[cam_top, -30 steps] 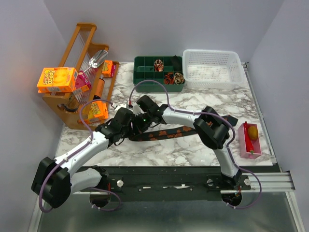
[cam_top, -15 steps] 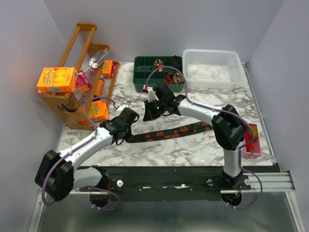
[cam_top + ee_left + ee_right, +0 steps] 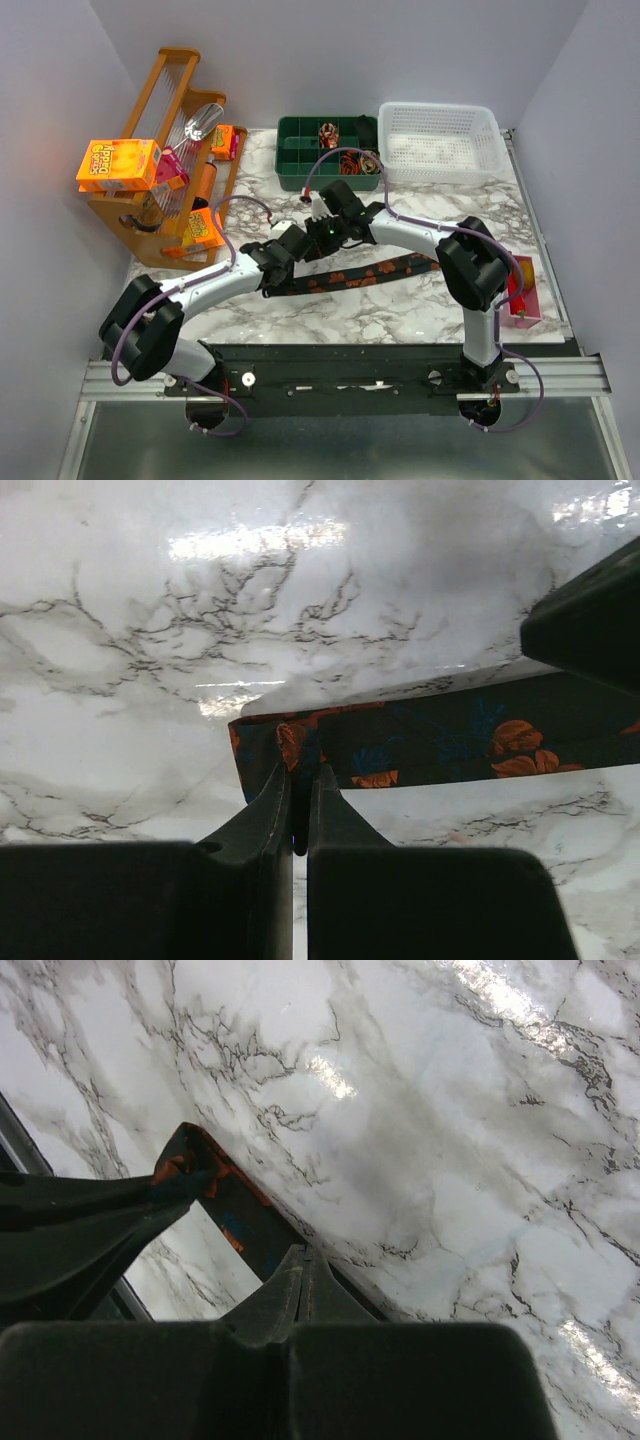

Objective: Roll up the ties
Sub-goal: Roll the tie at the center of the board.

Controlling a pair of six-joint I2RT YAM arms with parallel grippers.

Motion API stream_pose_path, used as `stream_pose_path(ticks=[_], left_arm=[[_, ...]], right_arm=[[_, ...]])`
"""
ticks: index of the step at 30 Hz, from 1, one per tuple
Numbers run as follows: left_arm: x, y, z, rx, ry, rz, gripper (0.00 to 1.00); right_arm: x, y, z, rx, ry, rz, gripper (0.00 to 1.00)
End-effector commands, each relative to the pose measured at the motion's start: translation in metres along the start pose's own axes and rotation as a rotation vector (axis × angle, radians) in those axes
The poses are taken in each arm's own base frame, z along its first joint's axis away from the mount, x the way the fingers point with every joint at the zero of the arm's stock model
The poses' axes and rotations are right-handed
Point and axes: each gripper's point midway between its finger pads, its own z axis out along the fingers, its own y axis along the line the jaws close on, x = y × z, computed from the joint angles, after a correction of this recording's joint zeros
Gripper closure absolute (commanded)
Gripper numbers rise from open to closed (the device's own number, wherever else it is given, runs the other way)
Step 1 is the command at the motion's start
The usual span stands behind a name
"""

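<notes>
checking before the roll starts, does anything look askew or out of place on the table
Nothing spilled or damaged. The tie lies flat, slanted across the table, not yet rolled. Its end is puckered where the left pincer pinches one edge. The right pincer is shut and empty, clear of the tie.

I see the tie lying across the middle of the table, running left to right. Its left end sits between the tips of the left gripper, and the right gripper hovers just behind the tie near that end. At the back, the organizer holds rolled ties in its compartments, with the basket just right of it. The rack stands along the left edge, and a small tray lies at the right edge.
</notes>
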Motion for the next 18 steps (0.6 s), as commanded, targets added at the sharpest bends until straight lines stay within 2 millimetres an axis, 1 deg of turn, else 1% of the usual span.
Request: stream_pose_path(ticks=[1, 2, 3, 6, 9, 18], left_arm=[[-0.010, -0.023, 0.000, 0.041, -0.035, -0.009, 0.89], [-0.010, -0.029, 0.002, 0.056, -0.034, -0.012, 0.84], [-0.008, -0.033, 0.002, 0.065, -0.033, -0.005, 0.70], [-0.006, -0.039, 0.004, 0.074, -0.028, -0.015, 0.54], [-0.001, -0.044, 0.007, 0.081, -0.013, -0.015, 0.50], [0.009, -0.068, 0.014, 0.212, 0.004, -0.081, 0.49]], right_arm=[[-0.001, 0.002, -0.007, 0.009, -0.009, -0.018, 1.00], [0.000, 0.002, -0.007, 0.010, -0.006, -0.016, 1.00], [0.001, 0.001, -0.006, 0.010, -0.006, -0.016, 1.00], [0.002, 0.000, -0.006, 0.012, -0.002, -0.015, 0.99], [0.003, -0.001, -0.006, 0.017, -0.002, -0.018, 1.00], [0.008, -0.002, -0.005, 0.015, 0.013, -0.016, 1.00]])
